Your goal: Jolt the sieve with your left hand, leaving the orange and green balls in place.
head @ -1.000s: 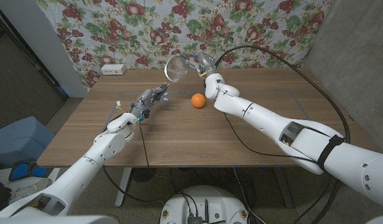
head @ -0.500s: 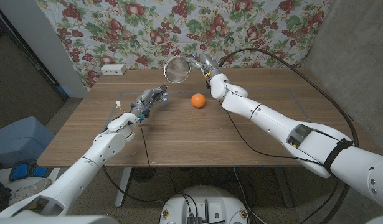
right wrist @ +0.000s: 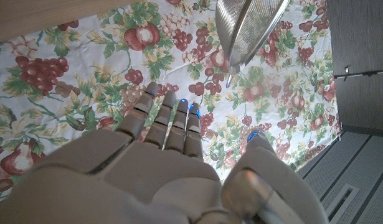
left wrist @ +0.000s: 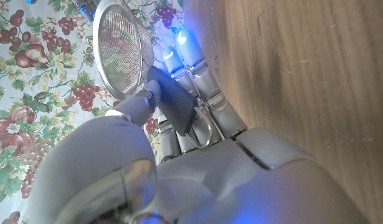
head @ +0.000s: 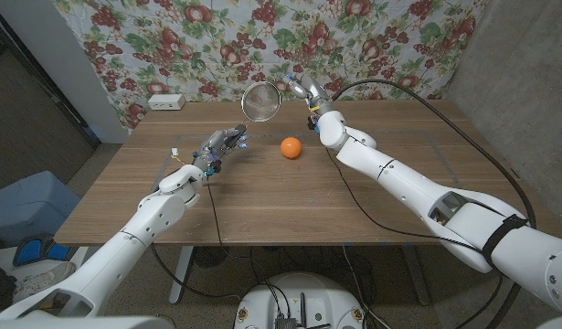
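The round metal mesh sieve (head: pixel 260 101) is held up over the table by my left hand, in front of the floral cloth. My left hand (head: pixel 221 144) hovers over the table, fingers closed on the sieve's black handle. In the left wrist view the sieve's handle lies in my left hand (left wrist: pixel 197 143). My right hand (head: pixel 306 91) is beside the sieve's rim. In the right wrist view its fingers are stretched out on my right hand (right wrist: pixel 160 155), with the sieve (right wrist: pixel 247 25) a little beyond them. The orange ball (head: pixel 291 147) sits on the table (head: pixel 290 201) between both arms.
A white box (head: pixel 165 101) lies at the table's far left corner. The floral cloth (head: pixel 399 37) hangs right behind the far edge. A blue bin (head: pixel 25 206) stands on the floor to the left. My right arm's black cable arcs over the table's right side.
My right forearm has swung to the right while its hand stayed beside the sieve. The left hand, the sieve and the orange ball have barely moved.
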